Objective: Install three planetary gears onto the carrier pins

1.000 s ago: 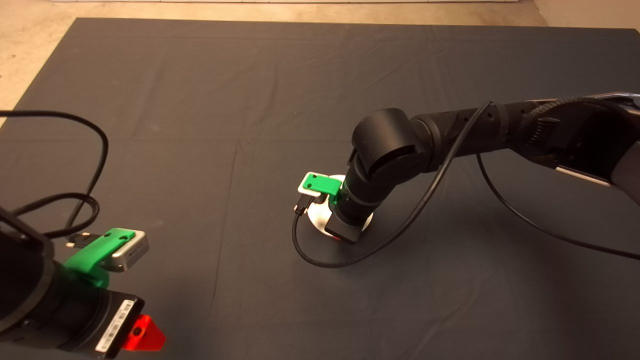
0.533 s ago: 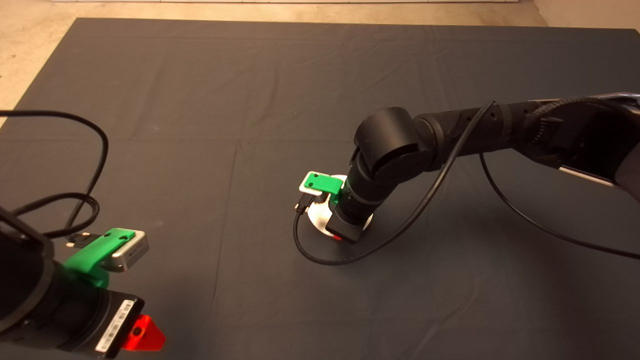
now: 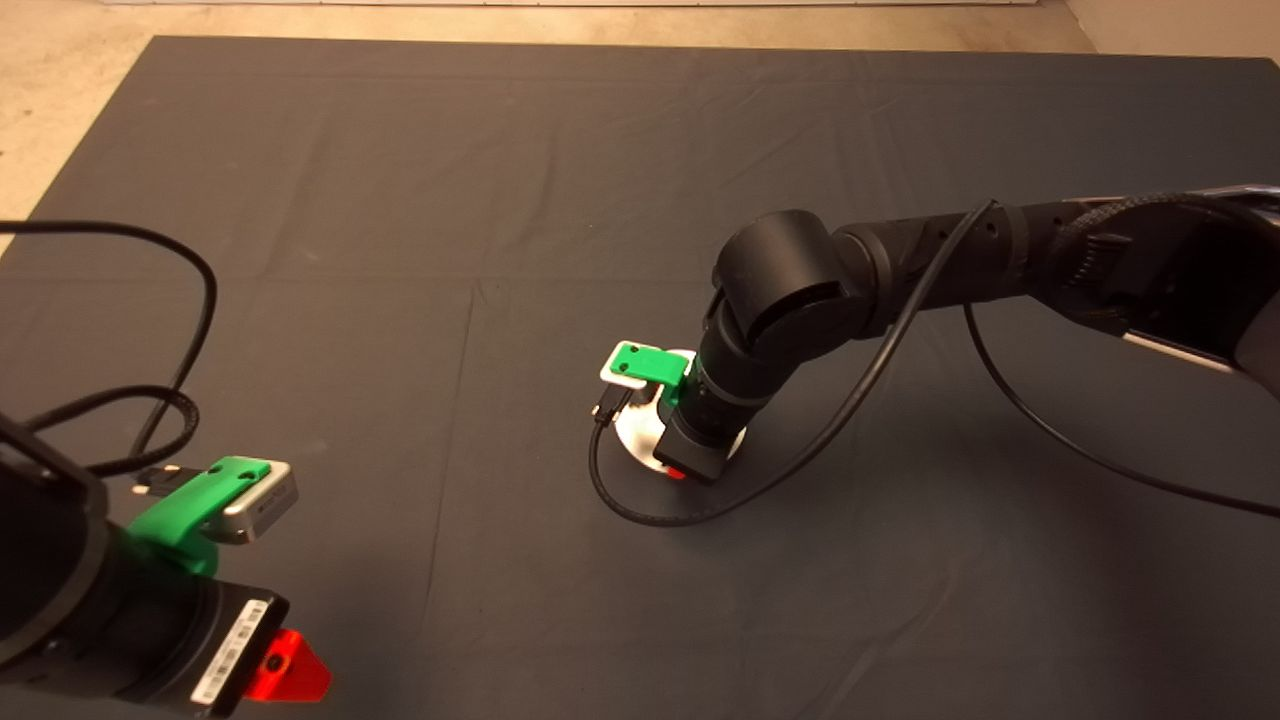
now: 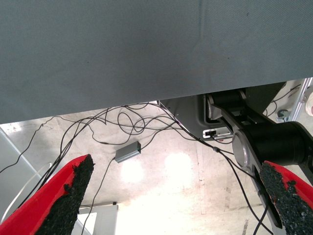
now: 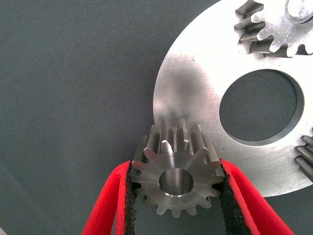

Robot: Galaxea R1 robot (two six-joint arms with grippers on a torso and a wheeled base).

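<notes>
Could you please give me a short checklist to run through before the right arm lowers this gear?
1. Right tool holds the gear: ok, pads on both sides.
2. Gear bore free: ok.
3. Other gears mounted: one on the disc ok; second only partly visible.
4. Target pin in sight: cannot tell, none visible near the gear.
5. Left tool clear: ok, parked at the mat's near-left edge.

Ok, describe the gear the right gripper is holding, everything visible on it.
The gear is a small dull-silver metal spur wheel with straight teeth all round and a smooth round central hole. The right gripper holds it, a black pad pressed on each side. It hangs at the rim of the silver disc, its hole empty, not on a pin. Two other gears show partly at the disc's far side.
</notes>
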